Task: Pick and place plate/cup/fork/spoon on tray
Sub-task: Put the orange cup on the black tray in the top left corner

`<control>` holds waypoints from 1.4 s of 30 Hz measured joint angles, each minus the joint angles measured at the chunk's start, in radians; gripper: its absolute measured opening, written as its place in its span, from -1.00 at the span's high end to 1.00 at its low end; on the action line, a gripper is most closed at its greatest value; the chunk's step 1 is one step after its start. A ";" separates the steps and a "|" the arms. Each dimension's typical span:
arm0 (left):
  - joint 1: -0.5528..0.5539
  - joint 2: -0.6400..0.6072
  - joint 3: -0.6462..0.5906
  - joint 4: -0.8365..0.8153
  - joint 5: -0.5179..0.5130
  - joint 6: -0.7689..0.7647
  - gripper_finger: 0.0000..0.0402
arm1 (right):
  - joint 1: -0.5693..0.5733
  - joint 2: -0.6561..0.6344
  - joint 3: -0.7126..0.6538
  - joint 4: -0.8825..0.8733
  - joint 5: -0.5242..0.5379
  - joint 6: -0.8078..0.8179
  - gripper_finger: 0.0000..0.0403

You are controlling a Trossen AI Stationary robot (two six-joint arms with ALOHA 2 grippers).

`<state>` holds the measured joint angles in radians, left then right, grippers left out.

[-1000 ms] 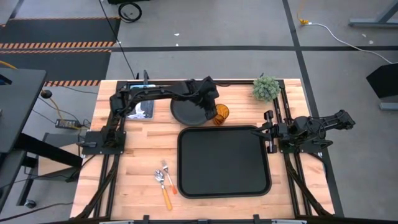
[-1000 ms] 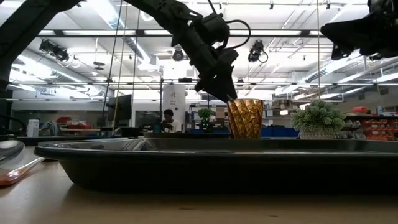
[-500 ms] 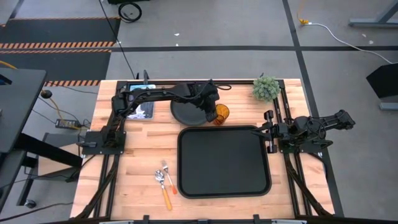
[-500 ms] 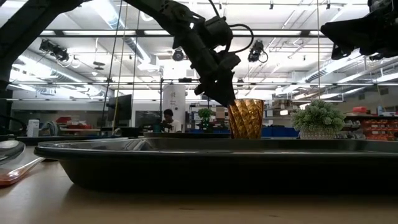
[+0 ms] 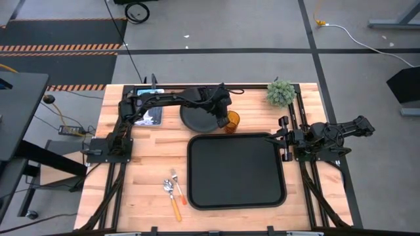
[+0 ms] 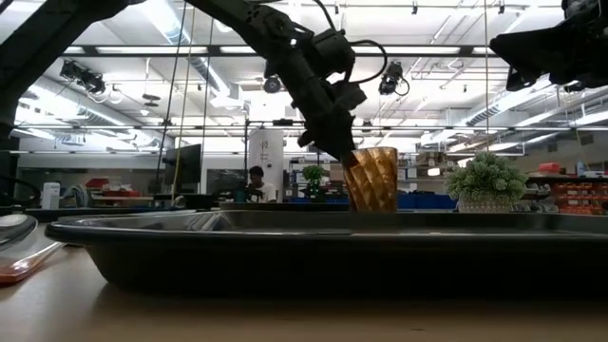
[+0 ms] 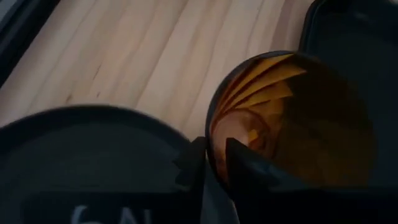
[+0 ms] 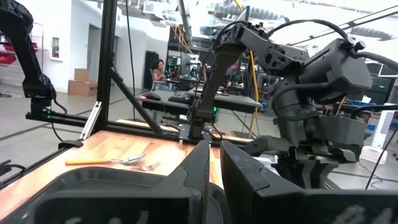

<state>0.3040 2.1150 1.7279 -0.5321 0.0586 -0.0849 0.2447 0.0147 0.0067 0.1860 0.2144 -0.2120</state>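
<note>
The amber cup (image 5: 231,120) stands tilted just beyond the tray's (image 5: 236,169) far edge, beside the round black plate (image 5: 199,118) on the wood. My left gripper (image 5: 224,118) reaches over the plate and is closing on the cup (image 7: 292,118). The spoon (image 5: 172,198) and fork (image 5: 178,188) lie flat on the wood left of the tray. My right gripper (image 5: 283,139) waits slightly open at the table's right side, past the tray's right rim, touching nothing. My left gripper is closing on the cup's rim (image 7: 214,134) on the side facing the plate, one finger (image 7: 242,165) inside the cup and one (image 7: 191,163) outside. The fingers slant down from above and from the table's left. The cup (image 6: 372,179) leans; the tray's rim hides its base.
A small potted plant (image 5: 280,92) stands at the far right corner. A flat blue-and-white printed item lies at the far left by the left arm's base. Bare wood lies left of the tray, around the cutlery.
My left gripper is closing on the cup's rim, after standing open around it. The cup, upright a second ago, now tips with its top leaning away from the gripper, and it has shifted slightly toward the plate.
</note>
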 joint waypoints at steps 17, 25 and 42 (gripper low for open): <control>-0.004 0.022 0.008 0.097 -0.017 0.018 0.91 | 0.000 0.000 0.000 0.017 0.000 0.000 0.77; -0.026 0.017 0.153 -0.012 -0.013 0.020 0.89 | 0.000 0.000 0.000 0.019 0.000 0.000 0.77; -0.227 0.079 0.211 -0.199 -0.008 0.031 0.87 | 0.000 -0.001 0.000 0.023 0.001 0.000 0.77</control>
<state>0.0768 2.1944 1.9392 -0.7316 0.0509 -0.0539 0.2444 0.0140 0.0067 0.2088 0.2150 -0.2122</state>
